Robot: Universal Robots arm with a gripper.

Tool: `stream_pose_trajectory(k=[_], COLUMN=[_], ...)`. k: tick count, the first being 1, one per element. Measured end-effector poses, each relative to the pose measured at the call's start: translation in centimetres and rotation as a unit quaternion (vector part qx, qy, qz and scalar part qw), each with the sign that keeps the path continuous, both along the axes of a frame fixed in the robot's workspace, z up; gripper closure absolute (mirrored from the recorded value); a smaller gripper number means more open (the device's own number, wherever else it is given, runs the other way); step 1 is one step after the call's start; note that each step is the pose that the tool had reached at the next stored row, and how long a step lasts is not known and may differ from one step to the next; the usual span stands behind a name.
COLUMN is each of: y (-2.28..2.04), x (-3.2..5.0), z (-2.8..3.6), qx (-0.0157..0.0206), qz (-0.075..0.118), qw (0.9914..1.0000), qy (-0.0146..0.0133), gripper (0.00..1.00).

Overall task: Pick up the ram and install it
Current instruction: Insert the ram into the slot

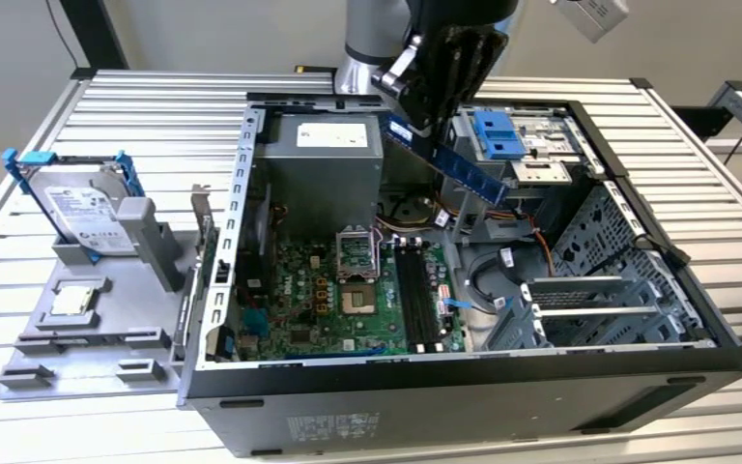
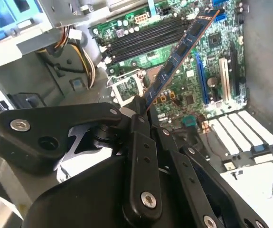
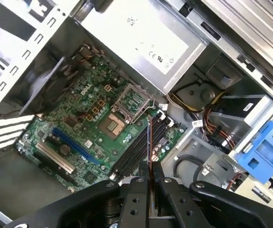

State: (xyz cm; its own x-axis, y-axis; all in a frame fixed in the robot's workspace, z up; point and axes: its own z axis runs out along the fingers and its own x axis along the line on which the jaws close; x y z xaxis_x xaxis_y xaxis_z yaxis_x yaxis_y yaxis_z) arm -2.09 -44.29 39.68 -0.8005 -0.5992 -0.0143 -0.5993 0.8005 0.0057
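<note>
Black gripper (image 1: 413, 116) clamped on one end of long thin blue ram (image 1: 468, 172) stick, axis 10-to-4 o'clock in exterior view; black motherboard slots (image 1: 413, 290) at 6 o'clock from gripper, apart.

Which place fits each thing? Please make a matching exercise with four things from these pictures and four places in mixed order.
Things:
1 ram
2 hard drive
3 black slots
4 blue latch

Places:
A on the motherboard, empty
B held in the hand, tilted above the open case
C on the drive bay inside the case
D standing in the grey fixture outside the case

Pairs: 1-B; 2-D; 3-A; 4-C
</note>
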Motion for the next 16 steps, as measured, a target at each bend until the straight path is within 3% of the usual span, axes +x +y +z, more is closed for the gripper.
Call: stream_pose_trajectory(k=[4, 8, 12, 16], y=[0.00, 0.00, 0.00, 0.00], x=[0.00, 0.00, 0.00, 0.00], z=[0.00, 0.00, 0.00, -0.01], qx=[0.0000, 0.0000, 0.0000, 0.0000], qz=[-0.033, -0.069, -0.104, -0.140], qw=[0.99944, 0.99763, 0.99457, 0.99020], qy=[0.0000, 0.0000, 0.0000, 0.0000], gripper=[1.00, 1.00, 1.00, 1.00])
